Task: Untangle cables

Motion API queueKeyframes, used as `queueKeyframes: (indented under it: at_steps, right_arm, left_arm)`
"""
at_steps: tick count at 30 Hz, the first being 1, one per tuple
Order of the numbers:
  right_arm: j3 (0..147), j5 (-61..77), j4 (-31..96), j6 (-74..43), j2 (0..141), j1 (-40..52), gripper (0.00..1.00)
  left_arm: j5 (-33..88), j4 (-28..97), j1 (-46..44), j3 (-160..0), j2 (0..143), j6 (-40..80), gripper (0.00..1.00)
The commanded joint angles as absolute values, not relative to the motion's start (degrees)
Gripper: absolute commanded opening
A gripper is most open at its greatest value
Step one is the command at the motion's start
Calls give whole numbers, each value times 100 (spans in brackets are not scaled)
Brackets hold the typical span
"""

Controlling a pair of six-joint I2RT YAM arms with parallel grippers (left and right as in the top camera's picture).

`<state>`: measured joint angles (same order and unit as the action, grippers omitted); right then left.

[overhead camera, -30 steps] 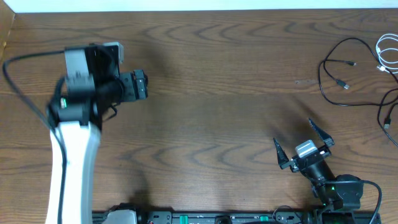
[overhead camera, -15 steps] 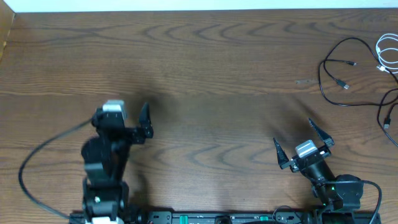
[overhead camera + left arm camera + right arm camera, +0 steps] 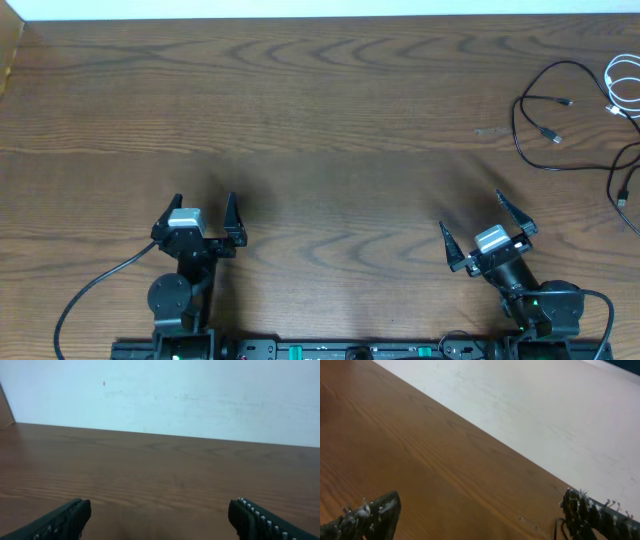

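Two claws wait near our edge of the table (image 3: 330, 120), and both hold nothing. On the left side, the left claw (image 3: 204, 202) sits low with its two fingers spread wide apart. In its own camera we see only bare wood and a pale wall between them. It is a long way from the cables. Then we come to the right claw (image 3: 471, 214), also spread wide and turned a bit toward the far left corner. It is the nearer one to the cables, but it touches none. Last, at the far right of the table, lie the cables. There is a black cord (image 3: 516, 120) in a big loose loop with two little plug ends (image 3: 567, 101) pointing inward. A white cord (image 3: 610, 88) is bunched in small loops at the very edge of our view. A second black cord (image 3: 615, 175) lies below it and runs out of view. We cannot tell if they cross each other there, since the view cuts them off. We think these cords are light, thin and floppy, so they will slide and bend when pulled. We think it is best to pinch one on a plain stretch close to a plug and drag it slowly away from the others, not to yank.
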<state>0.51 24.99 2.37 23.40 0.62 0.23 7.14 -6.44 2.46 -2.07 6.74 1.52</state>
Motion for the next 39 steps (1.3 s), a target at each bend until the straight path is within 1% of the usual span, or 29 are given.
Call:
queueKeyframes:
  at_steps: [1, 5, 39]
  right_arm:
    - [32, 2502, 259, 2274, 32, 3, 99]
    - [32, 2502, 259, 2274, 32, 3, 99]
    - [32, 2502, 259, 2274, 32, 3, 99]
  left_arm:
    - [637, -292, 220, -21, 340, 178, 93]
    - [598, 381, 220, -23, 25, 178, 93]
    - [593, 364, 217, -23, 34, 183, 93]
